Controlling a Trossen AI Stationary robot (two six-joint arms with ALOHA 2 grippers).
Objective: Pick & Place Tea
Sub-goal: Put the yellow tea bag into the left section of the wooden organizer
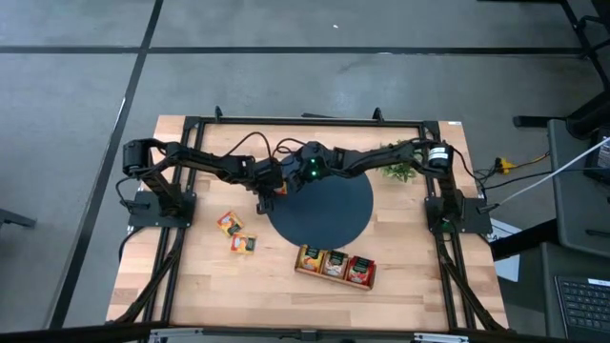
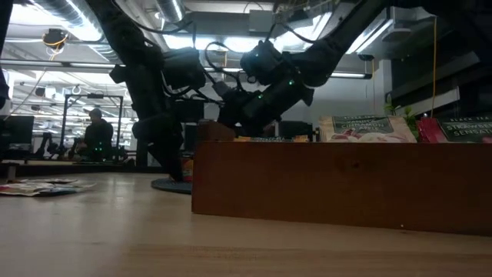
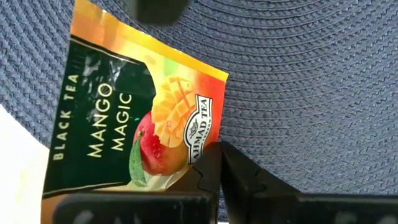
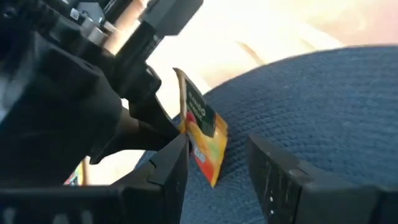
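An orange and dark green tea packet marked Mango Magic is held over the left rim of a round dark blue woven mat. My left gripper is shut on it. In the right wrist view my right gripper stands open, level with the same packet, one finger on each side, the packet close to one finger. Two more tea packets lie flat on the wood left of the mat. My left gripper pinches the packet between its two fingers at one edge, by the printed logo. The fingers come from above, slanting down. The packet is tilted beside their tips, its lower corner at the mat; whether it touches the mat I cannot tell.
A long brown wooden tray with several tea packets standing in it lies near the front edge, right of centre. A small green plant stands at the back right. The two arms meet closely over the mat's left rim.
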